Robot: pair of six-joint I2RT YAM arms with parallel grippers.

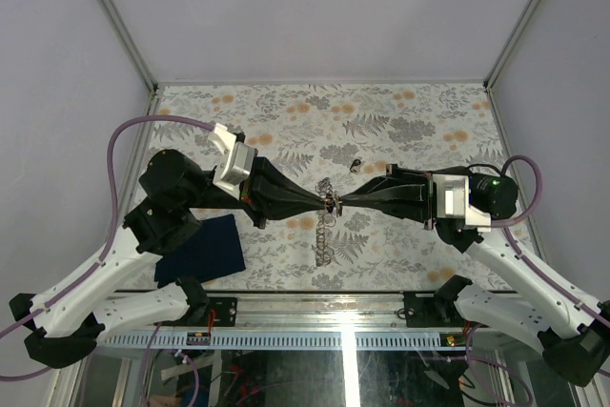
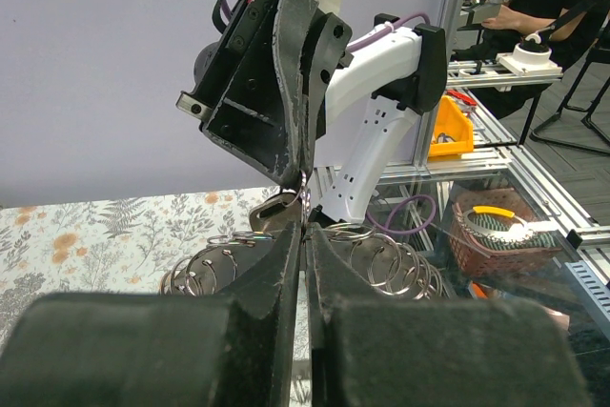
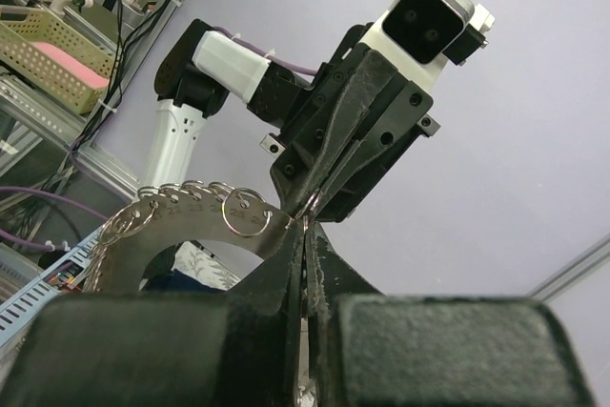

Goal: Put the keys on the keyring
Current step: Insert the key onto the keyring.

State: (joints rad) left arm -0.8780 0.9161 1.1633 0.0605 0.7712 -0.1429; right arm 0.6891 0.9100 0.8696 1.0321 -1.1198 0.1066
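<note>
The keyring [image 1: 326,234], a silvery bunch of many small wire rings, hangs above the table's middle between my two grippers. My left gripper [image 1: 322,200] and right gripper [image 1: 341,202] meet tip to tip, both shut on the keyring's top. In the left wrist view my fingers [image 2: 286,264] pinch it, with rings [image 2: 205,269] fanning out either side. In the right wrist view the rings hang from a curved numbered metal strip [image 3: 181,221] beside my shut fingertips [image 3: 291,245]. One small dark key [image 1: 355,165] lies on the table behind the grippers.
A dark blue square cloth [image 1: 205,247] lies at the front left beside the left arm. The floral tablecloth [image 1: 410,121] covers the table. Grey walls enclose the back and sides. A metal rail [image 1: 315,307] runs along the near edge.
</note>
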